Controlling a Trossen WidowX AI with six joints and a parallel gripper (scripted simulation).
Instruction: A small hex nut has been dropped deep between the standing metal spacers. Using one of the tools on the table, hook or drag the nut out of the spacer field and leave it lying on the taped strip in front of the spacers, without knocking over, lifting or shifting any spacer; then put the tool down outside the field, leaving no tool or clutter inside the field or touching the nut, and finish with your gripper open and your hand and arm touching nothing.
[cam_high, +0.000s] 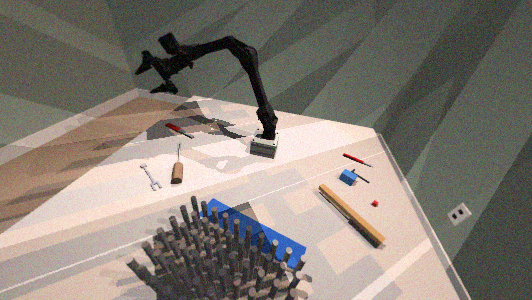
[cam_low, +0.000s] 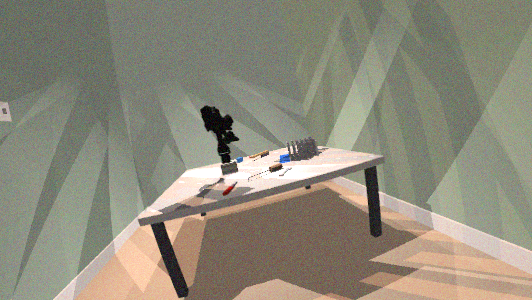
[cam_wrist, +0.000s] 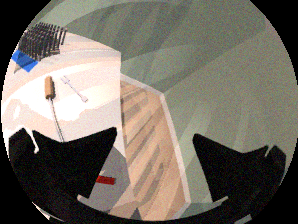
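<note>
My gripper (cam_high: 144, 83) (cam_wrist: 156, 135) is wide open and empty, raised above the table's far left edge, away from all tools. The standing metal spacers (cam_high: 236, 227) (cam_low: 302, 149) (cam_wrist: 42, 42) form a dense grey field. The blue taped strip (cam_high: 287, 243) (cam_low: 284, 158) (cam_wrist: 25, 61) lies along their front. A wooden-handled tool (cam_high: 177, 172) (cam_low: 275, 167) (cam_wrist: 49, 87) with a thin shaft lies on the table between the arm and the field. The hex nut cannot be made out; the spacers hide much of the field's floor.
A wrench (cam_high: 151, 177) (cam_wrist: 75, 89) lies beside the wooden-handled tool. A red-handled tool (cam_high: 172, 128) (cam_low: 229, 189) (cam_wrist: 106, 180) lies below the hand. Across the table are a blue block (cam_high: 348, 177) with a dark rod, another red-handled tool (cam_high: 355, 158), a red cube (cam_high: 375, 203) and a long wooden bar (cam_high: 352, 212).
</note>
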